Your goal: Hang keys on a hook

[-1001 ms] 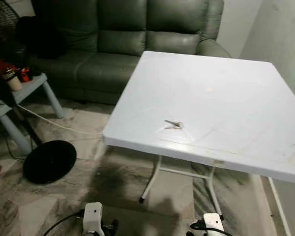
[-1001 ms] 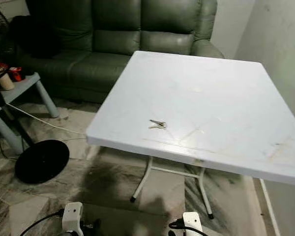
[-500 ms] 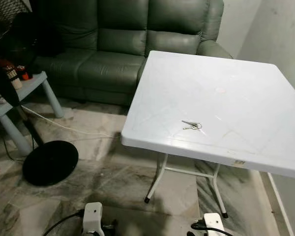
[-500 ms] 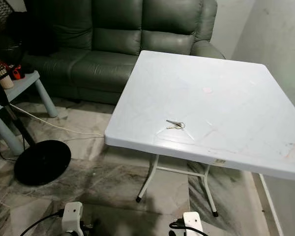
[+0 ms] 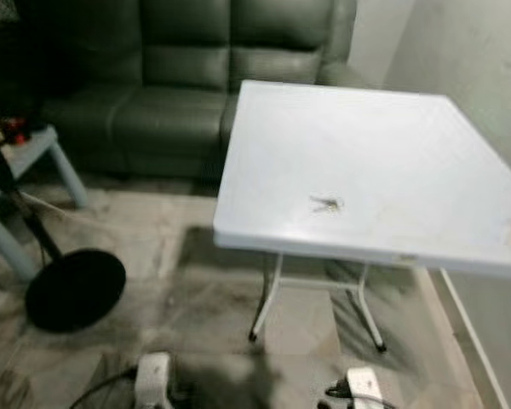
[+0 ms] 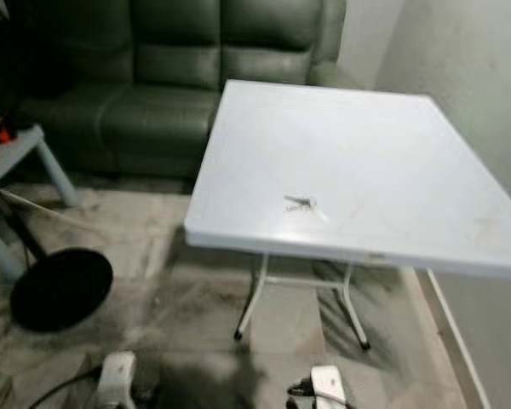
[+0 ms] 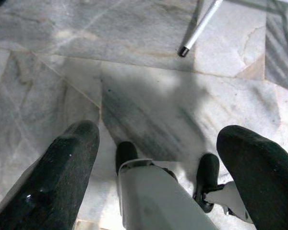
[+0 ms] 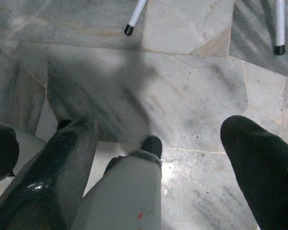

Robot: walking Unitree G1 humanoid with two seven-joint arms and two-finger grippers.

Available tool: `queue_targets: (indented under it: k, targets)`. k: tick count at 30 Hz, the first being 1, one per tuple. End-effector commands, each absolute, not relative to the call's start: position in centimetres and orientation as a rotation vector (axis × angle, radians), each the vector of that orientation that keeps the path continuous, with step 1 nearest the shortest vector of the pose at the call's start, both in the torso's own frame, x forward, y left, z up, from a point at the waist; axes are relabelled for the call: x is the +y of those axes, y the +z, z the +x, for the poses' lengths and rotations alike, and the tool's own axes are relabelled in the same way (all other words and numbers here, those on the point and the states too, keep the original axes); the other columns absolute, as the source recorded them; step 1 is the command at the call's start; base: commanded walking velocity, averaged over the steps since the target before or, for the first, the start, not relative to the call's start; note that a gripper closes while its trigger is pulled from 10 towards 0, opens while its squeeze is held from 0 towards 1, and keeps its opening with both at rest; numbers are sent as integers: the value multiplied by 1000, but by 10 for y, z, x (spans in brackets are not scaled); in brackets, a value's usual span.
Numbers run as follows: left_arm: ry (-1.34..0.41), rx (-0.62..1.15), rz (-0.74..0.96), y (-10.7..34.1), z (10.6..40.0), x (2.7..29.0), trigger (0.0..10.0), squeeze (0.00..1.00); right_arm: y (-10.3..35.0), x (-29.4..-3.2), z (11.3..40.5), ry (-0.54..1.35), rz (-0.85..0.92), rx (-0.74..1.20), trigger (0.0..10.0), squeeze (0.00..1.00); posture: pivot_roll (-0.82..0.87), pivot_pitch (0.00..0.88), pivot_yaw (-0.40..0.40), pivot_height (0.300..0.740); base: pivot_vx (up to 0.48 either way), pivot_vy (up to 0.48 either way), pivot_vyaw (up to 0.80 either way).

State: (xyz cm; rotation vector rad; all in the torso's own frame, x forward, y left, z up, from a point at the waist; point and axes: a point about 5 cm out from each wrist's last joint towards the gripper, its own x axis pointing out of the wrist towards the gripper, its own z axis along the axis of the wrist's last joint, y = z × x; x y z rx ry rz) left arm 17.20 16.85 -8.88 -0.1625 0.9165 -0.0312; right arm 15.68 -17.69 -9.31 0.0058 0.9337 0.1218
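A small bunch of metal keys (image 5: 326,204) lies flat on the square white plastic folding table (image 5: 409,136), near the table's front edge and somewhat toward its left side. The head views are blurred. Behind the table stands a dark green leather sofa (image 5: 187,77). Left of the table, on the grey marble floor (image 5: 196,290), sit a round black fan base (image 5: 75,288) and a pale blue plastic stool (image 5: 25,162).

The left gripper (image 7: 168,158) hangs low in front of the table, its 2 black fingers (image 7: 67,167) spread wide, holding nothing, pointing at the floor. The right gripper (image 8: 163,158) hangs beside it, fingers equally wide apart and empty, with the table's white metal legs (image 8: 134,17) ahead.
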Motion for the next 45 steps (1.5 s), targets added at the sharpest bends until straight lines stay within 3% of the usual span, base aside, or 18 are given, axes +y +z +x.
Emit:
queue_targets:
  k: [1,12,30,34,45]
  targets:
    - [-49,917,-166,-89,172,162,10000,0,-93,-184,155,109,-6,937,10000,0,-9,0,-17,740,0,0,0]
    - [-62,893,-155,-87,175,162,10000,0,-92,-184,156,118,-9,925,10000,0,-10,0,-18,740,0,0,0]
    - [-145,494,-156,-40,236,168,10000,0,-55,-200,201,126,39,556,10000,0,-7,32,-17,740,0,0,0]
    - [-166,532,-126,-47,227,165,10000,0,-60,-196,194,172,-27,586,10000,0,-10,38,-17,740,0,0,0]
    - [-85,860,45,-84,177,177,10000,0,-91,-204,148,112,-143,912,10000,0,-13,33,-16,740,0,0,0]
